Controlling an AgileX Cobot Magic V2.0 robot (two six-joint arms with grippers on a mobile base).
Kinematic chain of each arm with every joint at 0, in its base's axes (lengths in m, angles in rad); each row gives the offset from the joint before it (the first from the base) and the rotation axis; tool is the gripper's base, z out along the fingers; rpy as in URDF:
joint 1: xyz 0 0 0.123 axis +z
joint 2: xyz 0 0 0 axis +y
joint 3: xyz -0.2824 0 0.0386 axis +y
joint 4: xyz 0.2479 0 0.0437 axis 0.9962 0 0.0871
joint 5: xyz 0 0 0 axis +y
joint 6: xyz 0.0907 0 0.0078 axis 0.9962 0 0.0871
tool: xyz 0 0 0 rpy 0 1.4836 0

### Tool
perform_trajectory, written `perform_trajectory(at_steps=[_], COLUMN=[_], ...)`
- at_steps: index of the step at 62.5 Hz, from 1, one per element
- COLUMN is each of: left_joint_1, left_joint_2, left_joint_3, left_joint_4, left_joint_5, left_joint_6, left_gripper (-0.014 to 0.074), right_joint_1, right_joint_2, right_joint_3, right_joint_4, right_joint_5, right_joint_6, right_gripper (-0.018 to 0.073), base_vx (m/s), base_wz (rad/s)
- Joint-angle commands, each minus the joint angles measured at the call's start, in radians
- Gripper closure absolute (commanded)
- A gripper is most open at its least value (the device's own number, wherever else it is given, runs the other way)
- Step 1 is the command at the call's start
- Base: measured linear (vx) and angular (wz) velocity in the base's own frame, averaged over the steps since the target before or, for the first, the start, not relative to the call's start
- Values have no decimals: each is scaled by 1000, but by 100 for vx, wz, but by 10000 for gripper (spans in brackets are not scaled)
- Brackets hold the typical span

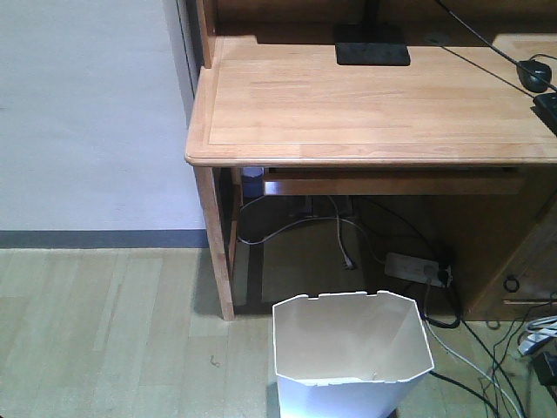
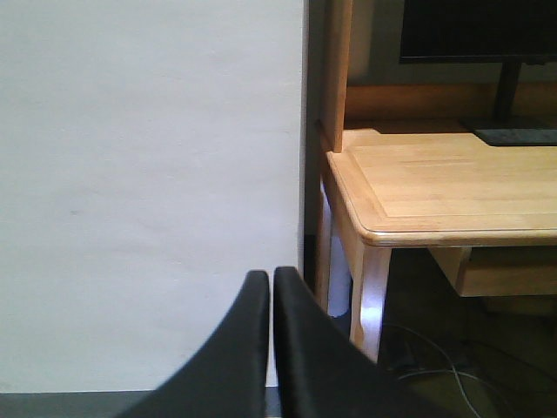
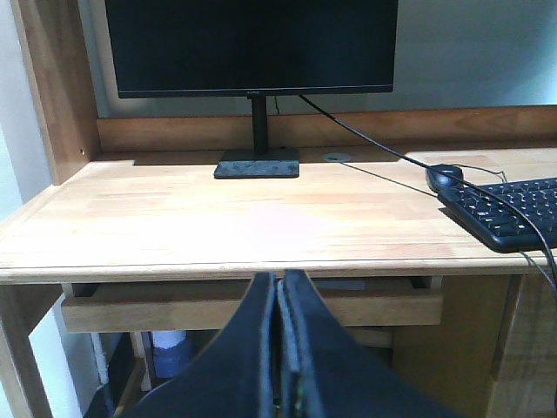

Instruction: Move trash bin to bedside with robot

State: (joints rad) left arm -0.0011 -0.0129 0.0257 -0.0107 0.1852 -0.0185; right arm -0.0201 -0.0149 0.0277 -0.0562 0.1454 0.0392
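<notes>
Trash bin stands on the floor near the desk, right of its left leg. Left end effector and right end effector each have fingers pressed together.

Black two-fingered left gripper and black two-fingered right gripper, both closed with nothing held.

In the left wrist view, the left gripper is seen from behind. Its smooth, curved matte fingers rise from the lower edge of the view and are brought together at the tips, so that only a thin dark seam is left between them. In the right wrist view, the right gripper is shown in the same pose. Its tapered fingers are pressed against each other along their length, and the tips are met on the centre line. Both grippers are pointed forward and held roughly level.
</notes>
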Motion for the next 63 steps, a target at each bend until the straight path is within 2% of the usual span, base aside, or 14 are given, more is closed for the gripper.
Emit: perform_trajectory(at_steps=[1,63], left_joint_1=[-2,-2], left_joint_2=[-14,-14], left_joint_3=[19,19], left_joint_4=[-8,-8], left_joint_5=[-78,-78], left_joint_6=[-6,-6], left_gripper=[603,603], right_joint_1=[1,1], right_joint_2=[-8,-8], right_joint_3=[7,7], right_joint_4=[-13,-13], right_joint_5=[-74,-73], right_joint_6=[-4,-4], right_gripper=[568,568], base_vx=[0,0], base_wz=[0,0])
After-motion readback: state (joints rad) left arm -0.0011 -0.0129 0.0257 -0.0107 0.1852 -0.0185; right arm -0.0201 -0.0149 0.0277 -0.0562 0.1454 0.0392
